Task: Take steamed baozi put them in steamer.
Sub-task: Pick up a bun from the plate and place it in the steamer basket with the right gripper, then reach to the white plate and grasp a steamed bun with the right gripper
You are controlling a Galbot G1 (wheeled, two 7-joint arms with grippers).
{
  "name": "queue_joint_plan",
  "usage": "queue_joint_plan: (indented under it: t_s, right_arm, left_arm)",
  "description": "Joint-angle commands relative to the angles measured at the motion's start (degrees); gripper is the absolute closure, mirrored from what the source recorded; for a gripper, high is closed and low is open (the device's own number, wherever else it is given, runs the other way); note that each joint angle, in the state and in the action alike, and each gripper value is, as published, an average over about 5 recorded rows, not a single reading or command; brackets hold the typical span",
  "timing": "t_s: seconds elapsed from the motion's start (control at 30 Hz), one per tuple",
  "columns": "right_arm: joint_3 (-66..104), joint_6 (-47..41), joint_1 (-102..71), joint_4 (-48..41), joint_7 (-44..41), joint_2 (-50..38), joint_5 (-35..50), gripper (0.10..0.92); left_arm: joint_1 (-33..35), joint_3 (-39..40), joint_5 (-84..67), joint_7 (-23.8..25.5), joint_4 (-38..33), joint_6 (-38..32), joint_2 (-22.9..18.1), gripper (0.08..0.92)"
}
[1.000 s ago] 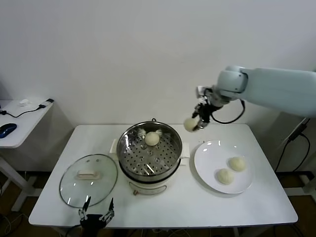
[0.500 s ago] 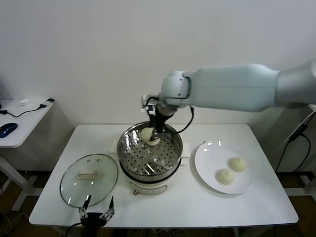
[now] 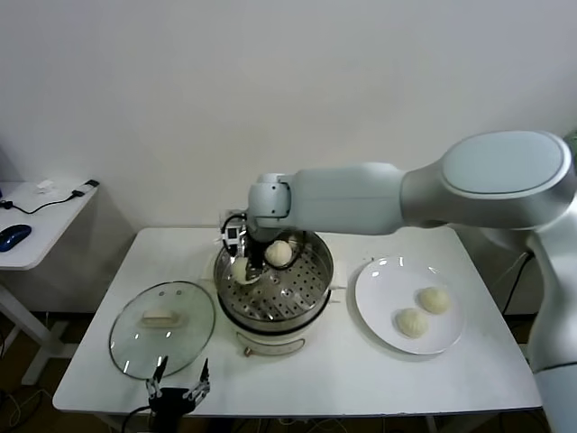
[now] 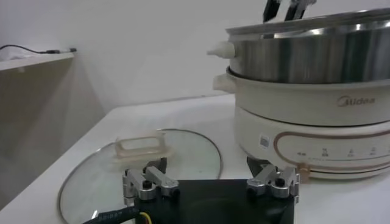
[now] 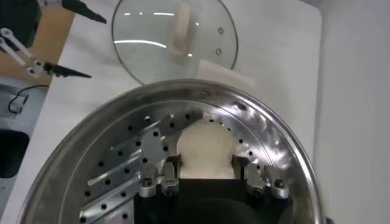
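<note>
**Bun in right hand, low inside steamer**

Baozi sits betw. the fingers of the right hand, pinched from both sides, down over the perforated tray at the steamer's left side. Wrist view: same bun fills the gap betw. the two fingers, at or just above the tray – can't tell which. 2nd bun lies on the tray just beside it, toward the back. 2 more buns on the white plate, right of steamer. Glass lid flat on worktop, left of steamer. Left hand parked at worktop's front edge near lid, fingers spread, nothing in it.
</note>
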Motion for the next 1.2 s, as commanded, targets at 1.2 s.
queue_joint_plan:
  t_s: [1.2]
  right_arm:
    - [-19.6,17.8,14.9,20.7,-19.3,-52.0,-27.1,0.203]
  left_arm:
    - [1.5,1.5,1.5,0.1,-1.9,0.4,-0.9,0.177]
